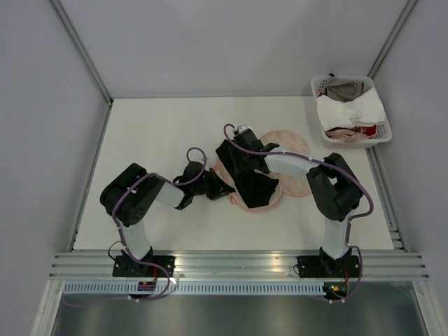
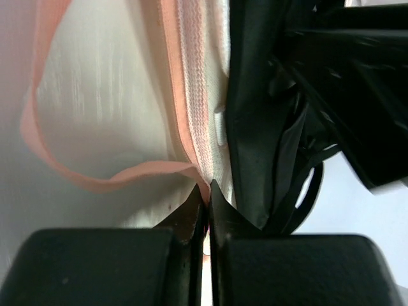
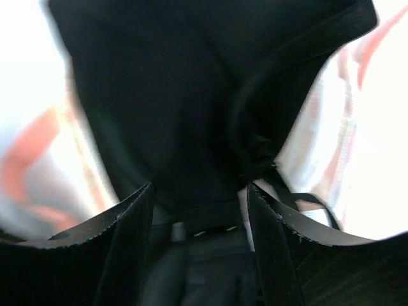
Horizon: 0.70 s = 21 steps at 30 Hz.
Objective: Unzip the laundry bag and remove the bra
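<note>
**Overhead view.** Oval cream padded laundry bag [image 1: 294, 143] with pink zip edging, unzipped and lying open near the middle of the white table [image 1: 154, 133]. Two round pinkish mesh halves, one farther back, the other nearer and largely covered. Small black fabric bra [image 1: 257, 194] with thin straps heaped on the nearer half, beneath the right wrist. At the far right corner, white plastic slatted basket [image 1: 316, 87] holding a white padded garment [image 1: 350, 110] over beige and pink pieces, well apart from the bag.

**Left wrist view.** Left gripper [image 2: 208, 189] with jaws pressed together, pinching the pink zip edging [image 2: 191, 95] at the bag's cream rim. Black bra fabric just beside it, to the right of the fingertips.

**Right wrist view.** Right gripper [image 3: 199, 191] directly at the bra, jaws spread. Dark fabric and one thin strap filling the gap between the fingers [image 3: 131, 248]; contact with the pads not discernible
</note>
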Each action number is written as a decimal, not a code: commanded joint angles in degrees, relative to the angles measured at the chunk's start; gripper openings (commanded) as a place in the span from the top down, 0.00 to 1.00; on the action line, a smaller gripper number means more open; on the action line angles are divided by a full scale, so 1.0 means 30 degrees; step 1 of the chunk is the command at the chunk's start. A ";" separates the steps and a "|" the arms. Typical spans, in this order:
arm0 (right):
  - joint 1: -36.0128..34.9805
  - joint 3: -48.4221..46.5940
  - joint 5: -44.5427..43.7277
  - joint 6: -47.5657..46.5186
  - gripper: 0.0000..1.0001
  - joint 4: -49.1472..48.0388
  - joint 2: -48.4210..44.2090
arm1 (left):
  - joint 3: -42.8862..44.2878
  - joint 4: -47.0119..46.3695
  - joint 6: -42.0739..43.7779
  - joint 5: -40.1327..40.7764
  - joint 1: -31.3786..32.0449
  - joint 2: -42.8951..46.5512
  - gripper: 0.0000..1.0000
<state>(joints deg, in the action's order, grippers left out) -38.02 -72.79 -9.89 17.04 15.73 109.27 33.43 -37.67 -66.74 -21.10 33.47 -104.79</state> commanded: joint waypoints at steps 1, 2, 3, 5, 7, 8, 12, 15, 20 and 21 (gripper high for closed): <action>-0.0012 -0.0696 -0.1976 -0.0434 0.35 0.1202 0.0518 | -0.0362 0.0339 0.0450 -0.0085 -0.0084 0.1238 0.98; -0.0041 -0.0638 -0.1977 -0.0464 0.36 0.1232 0.0577 | -0.0391 0.0398 0.0508 -0.0114 -0.0142 0.1414 0.98; -0.0041 -0.0609 -0.1948 -0.0493 0.38 0.1204 0.0751 | -0.0420 0.0515 0.0537 -0.0114 -0.0142 0.1531 0.98; -0.0100 -0.0550 -0.1597 -0.0494 0.46 0.1204 0.0899 | -0.0421 0.0574 0.0538 -0.0114 -0.0142 0.1854 0.98; -0.0158 -0.0433 -0.1363 -0.0435 0.71 0.1145 0.0987 | -0.0508 0.0691 0.0538 -0.0114 -0.0142 0.2059 0.98; -0.0188 -0.0316 -0.1332 -0.0377 0.85 0.1058 0.0930 | -0.0509 0.0692 0.0538 -0.0143 -0.0171 0.2089 0.98; -0.0247 0.0035 -0.1303 -0.0201 1.00 0.0999 -0.0120 | -0.0655 0.0779 0.0596 -0.0173 -0.0201 0.2206 0.98; -0.0247 0.0241 -0.1536 -0.0113 1.00 0.1115 -0.1699 | -0.0655 0.0750 0.0596 -0.0377 -0.0260 0.2090 0.98; -0.0217 0.0330 -0.3379 0.0121 1.00 0.1816 -0.5130 | -0.1006 0.1012 0.0918 -0.0583 -0.0493 0.2264 0.98; -0.0159 0.0213 -0.4137 0.0180 1.00 0.1993 -0.6296 | -0.1094 0.1159 0.1064 -0.0641 -0.0523 0.2410 0.98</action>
<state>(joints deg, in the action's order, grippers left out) -38.46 -70.74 -15.73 16.58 21.15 100.82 31.16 -35.07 -66.39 -21.63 32.56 -99.68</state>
